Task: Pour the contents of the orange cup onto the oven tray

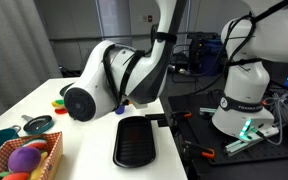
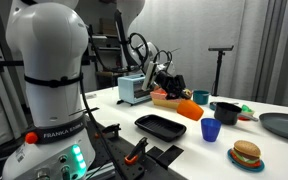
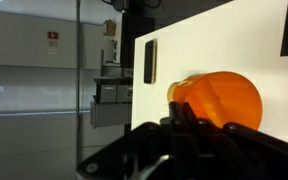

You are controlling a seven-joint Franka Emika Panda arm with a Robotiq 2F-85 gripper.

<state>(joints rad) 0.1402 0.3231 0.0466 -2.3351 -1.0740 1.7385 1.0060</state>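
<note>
White tabletop in a lab, grey walls and curtain behind, the robot's own base in the foreground of both exterior views. Left to right in an exterior view: oven tray point(image 2: 160, 126) flat on the table near its front edge, looks empty; orange cup point(image 2: 191, 110) in the air just beyond the tray's far right corner, tipped well over toward its side; gripper point(image 2: 174, 92) reaching in from behind with jaws clamped on the cup; blue cup point(image 2: 211, 130) upright just right of the tray; burger toy point(image 2: 246, 154) nearer the camera; dark round pan point(image 2: 227, 112) further back. Wrist view confirms the grasp: orange cup point(image 3: 216, 102) fills the space ahead of the dark fingers point(image 3: 189, 125), seen side-on, so contents aren't visible (can't tell if any pieces have left yet). Judgement: pour is in progress but the cup mouth seems to sit out past the tray's edge, not over its middle. To do it well: shift the cup inward over the ridged area, keep it low, roll the wrist slowly so the sticks slide rather than bounce off, stay clear of the blue cup.
</note>
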